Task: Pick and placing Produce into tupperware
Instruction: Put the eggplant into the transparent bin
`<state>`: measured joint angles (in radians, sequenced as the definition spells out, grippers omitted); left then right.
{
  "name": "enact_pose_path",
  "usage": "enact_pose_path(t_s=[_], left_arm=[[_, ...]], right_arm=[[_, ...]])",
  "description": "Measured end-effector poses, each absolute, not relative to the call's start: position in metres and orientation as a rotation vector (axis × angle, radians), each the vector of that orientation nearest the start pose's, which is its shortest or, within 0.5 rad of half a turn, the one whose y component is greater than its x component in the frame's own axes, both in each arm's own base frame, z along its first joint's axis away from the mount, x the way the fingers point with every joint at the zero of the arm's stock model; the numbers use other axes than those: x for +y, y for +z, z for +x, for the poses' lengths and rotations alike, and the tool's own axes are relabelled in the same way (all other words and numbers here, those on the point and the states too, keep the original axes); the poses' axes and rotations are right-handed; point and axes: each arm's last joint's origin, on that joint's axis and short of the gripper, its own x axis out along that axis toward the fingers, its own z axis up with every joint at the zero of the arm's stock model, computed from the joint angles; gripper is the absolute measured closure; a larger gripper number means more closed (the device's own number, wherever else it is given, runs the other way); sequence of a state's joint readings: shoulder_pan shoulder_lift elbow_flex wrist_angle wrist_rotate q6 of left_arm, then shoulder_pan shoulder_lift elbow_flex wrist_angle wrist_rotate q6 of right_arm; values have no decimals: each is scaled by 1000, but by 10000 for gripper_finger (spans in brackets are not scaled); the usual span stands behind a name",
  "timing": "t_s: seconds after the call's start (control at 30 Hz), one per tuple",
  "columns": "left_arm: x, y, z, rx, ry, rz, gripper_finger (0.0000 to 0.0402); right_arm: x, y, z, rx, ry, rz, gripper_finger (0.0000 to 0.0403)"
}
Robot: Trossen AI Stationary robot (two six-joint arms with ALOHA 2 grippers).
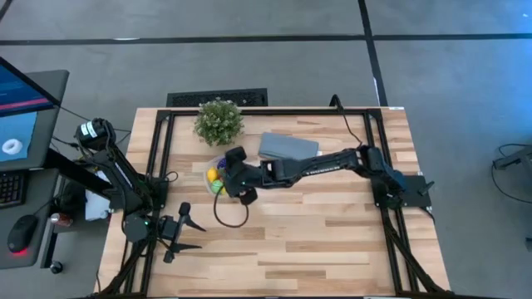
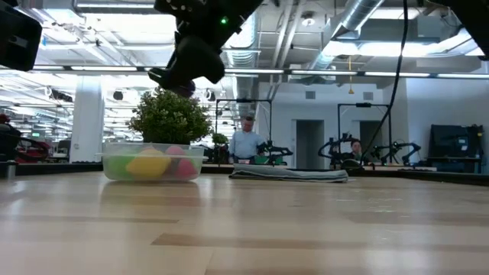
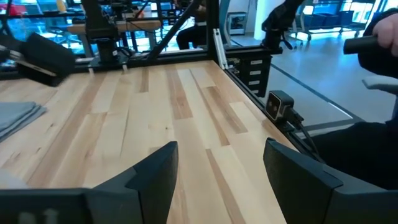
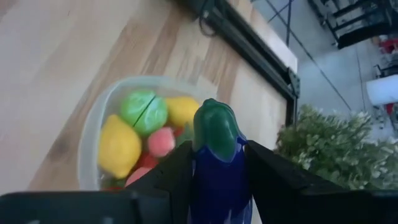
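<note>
My right gripper (image 4: 217, 158) is shut on a toy eggplant (image 4: 216, 171), purple-blue with a green cap. It hangs in the air over the tupperware (image 4: 93, 118), a small round clear container. In the high view the right gripper (image 1: 230, 172) is at the tupperware (image 1: 214, 177), near the potted plant. The low view shows the gripper (image 2: 187, 72) well above the tupperware (image 2: 153, 163). Inside lie a lemon (image 4: 119, 146), a green fruit (image 4: 144, 111), another yellow piece (image 4: 181, 109) and pink pieces (image 4: 161, 142). My left gripper (image 3: 221, 162) waits open near the table's left near corner (image 1: 184, 226). My right gripper pinches the eggplant's purple-blue body (image 4: 217, 180) between its two fingers (image 4: 177, 171), one on each side. The green cap end (image 4: 214, 127) sticks out past the fingertips. The eggplant is lifted clear, above the tupperware, and the fingers slant down from the table's right side.
A leafy potted plant (image 1: 219, 120) stands just beyond the tupperware, by the far edge. A folded grey-blue cloth (image 1: 288, 146) lies under the right arm. A black cable loop (image 1: 231, 214) hangs from my right gripper. People show in the room behind (image 2: 246, 141).
</note>
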<state>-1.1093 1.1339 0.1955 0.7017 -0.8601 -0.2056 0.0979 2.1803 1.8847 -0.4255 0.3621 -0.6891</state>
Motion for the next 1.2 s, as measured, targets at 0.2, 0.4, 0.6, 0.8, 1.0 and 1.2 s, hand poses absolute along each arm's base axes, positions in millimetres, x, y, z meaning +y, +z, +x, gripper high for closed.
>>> enact_pose_path(t_s=[0.2, 0.4, 0.6, 0.8, 1.0, 1.2], left_arm=[[-157, 160, 102, 156, -234, -6, 175], [-157, 160, 102, 155, -235, 2, 175], [-157, 160, 102, 156, -238, 1, 175], [-157, 160, 102, 158, -252, -1, 175], [-157, 160, 102, 158, -255, 0, 175], [-157, 160, 102, 160, -262, 0, 175]], right_arm=[[24, 247, 497, 713, 18, -772, 242], [17, 249, 500, 660, 59, -738, 245], [12, 210, 517, 666, 73, -743, 235], [0, 176, 527, 694, 58, -745, 238], [-15, 170, 528, 711, 26, -692, 243], [-21, 170, 528, 714, 21, -669, 230]])
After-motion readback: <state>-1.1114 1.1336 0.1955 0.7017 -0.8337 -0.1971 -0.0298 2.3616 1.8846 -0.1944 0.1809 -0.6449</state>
